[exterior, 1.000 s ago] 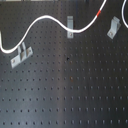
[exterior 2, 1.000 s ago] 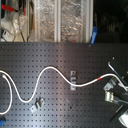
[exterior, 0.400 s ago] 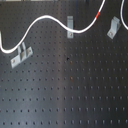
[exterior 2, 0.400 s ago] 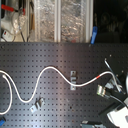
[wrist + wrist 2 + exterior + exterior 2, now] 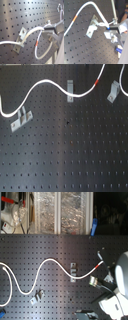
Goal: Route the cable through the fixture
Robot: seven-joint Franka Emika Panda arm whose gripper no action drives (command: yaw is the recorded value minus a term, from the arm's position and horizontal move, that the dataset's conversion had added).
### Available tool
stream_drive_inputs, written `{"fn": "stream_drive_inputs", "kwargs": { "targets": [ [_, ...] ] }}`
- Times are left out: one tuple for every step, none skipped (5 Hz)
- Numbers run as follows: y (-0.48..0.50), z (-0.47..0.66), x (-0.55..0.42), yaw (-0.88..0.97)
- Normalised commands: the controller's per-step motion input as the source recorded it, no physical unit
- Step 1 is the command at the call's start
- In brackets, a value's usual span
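In the second wrist view my gripper (image 5: 108, 28) pinches the white cable (image 5: 86, 6) just beside a silver-grey clip (image 5: 92, 25) on the black perforated board (image 5: 79, 45). From my fingertips the cable arcs away over the board, its red band (image 5: 75, 17) lying well along it.

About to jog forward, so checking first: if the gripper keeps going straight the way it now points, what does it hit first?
Probably the black pegboard, as the cable already sits at the fingertips of the gripper in both wrist views. Beyond it lies the black pegboard, with a metal clip close by. Depth is unclear.
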Motion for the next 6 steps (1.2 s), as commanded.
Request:
{"fn": "stream_drive_inputs", "kwargs": {
  "targets": [
    [-0.009, -0.2, 0.217, 0.0],
    [-0.078, -0.49, 0.045, 0.02],
    [-0.07, -0.08, 0.042, 0.0],
    [-0.14, 0.34, 0.078, 0.0],
    [0.053, 0.33, 0.122, 0.0],
    [0.178, 0.06, 0.343, 0.0]
  ]
}}
